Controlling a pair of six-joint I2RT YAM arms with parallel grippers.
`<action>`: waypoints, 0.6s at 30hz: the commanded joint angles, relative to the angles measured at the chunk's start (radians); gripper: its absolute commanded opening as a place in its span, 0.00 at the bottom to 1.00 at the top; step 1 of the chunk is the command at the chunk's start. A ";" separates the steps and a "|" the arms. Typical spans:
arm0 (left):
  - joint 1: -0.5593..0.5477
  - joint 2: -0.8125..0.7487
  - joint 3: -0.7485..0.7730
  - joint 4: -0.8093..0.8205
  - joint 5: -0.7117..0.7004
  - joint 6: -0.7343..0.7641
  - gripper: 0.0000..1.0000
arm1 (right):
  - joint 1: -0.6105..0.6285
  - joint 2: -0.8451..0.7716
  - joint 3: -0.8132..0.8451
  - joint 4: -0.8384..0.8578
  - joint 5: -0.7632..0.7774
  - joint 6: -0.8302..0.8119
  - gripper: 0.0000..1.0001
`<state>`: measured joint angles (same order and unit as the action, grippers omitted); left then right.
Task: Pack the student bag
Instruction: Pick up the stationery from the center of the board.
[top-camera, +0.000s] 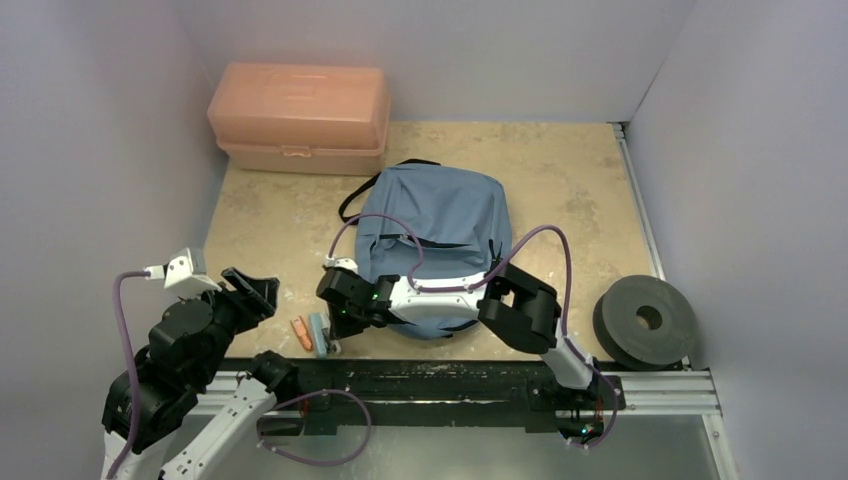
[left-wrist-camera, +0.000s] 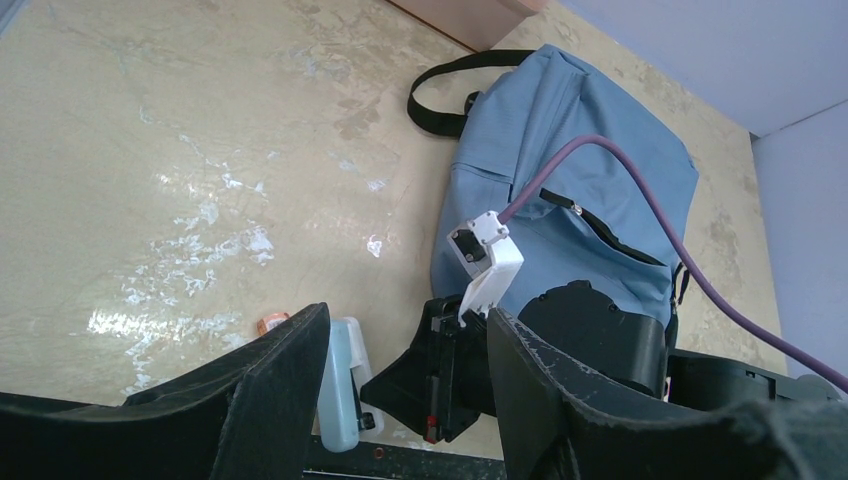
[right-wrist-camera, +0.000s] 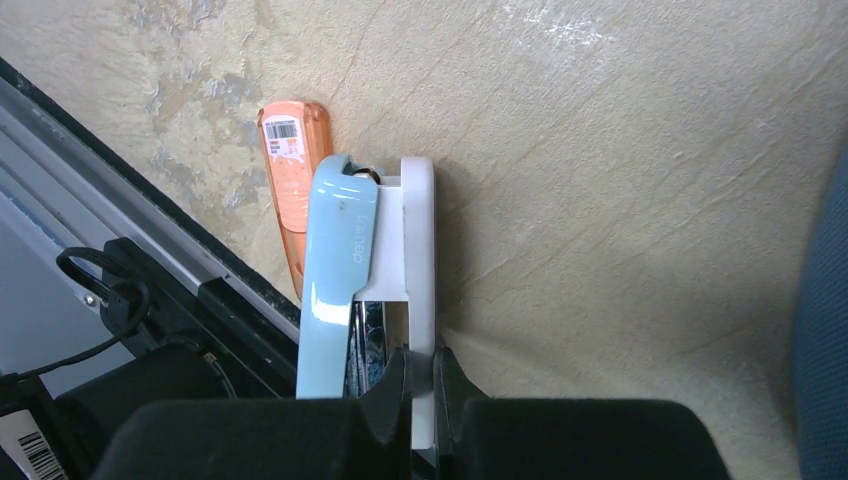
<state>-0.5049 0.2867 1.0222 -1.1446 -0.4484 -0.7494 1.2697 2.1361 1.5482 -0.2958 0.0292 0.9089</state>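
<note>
- The right gripper (right-wrist-camera: 420, 382) reaches across to the near left of the beige stone-patterned table (top-camera: 560, 180). Its two black fingers are pinched almost together on the white base plate of a light-blue and white plastic stapler (right-wrist-camera: 340, 260).
- The stapler lies flat on the table with its long axis running near to far, in line with the fingers. Its far end points away from the arms.
- A short translucent orange plastic stick (right-wrist-camera: 290, 170) with a barcode label lies just left of the stapler, parallel to it. The fingers do not touch it.
- The soft dusty-blue fabric student bag (top-camera: 440, 215) lies flat in the middle of the table, to the right of the held stapler and farther away. Its long axis runs near to far, and a black strap loops out at its far left corner.
- A dark slit (top-camera: 425, 240) runs left to right across the bag's upper face. It is probably the opening the stapler must enter, so the carry would go right and away.
- The left gripper (top-camera: 255, 290) hangs at the near left with its fingers spread wide and nothing between them. It is farther from the bag than the right gripper.
- A rigid salmon-pink plastic box (top-camera: 300, 115) sits closed at the far left, well apart from both grippers.
</note>
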 joint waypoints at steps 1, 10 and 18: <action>0.003 -0.011 -0.007 0.029 0.003 -0.005 0.58 | 0.003 -0.017 0.008 -0.003 -0.007 0.007 0.00; 0.003 -0.002 -0.008 0.034 0.004 -0.005 0.58 | 0.002 -0.130 -0.058 0.098 0.021 -0.061 0.00; 0.003 0.065 -0.006 0.077 0.038 0.023 0.59 | -0.070 -0.378 -0.184 0.244 -0.098 -0.163 0.00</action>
<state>-0.5049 0.2955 1.0164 -1.1332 -0.4438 -0.7486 1.2549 1.9347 1.3987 -0.2035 0.0002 0.8062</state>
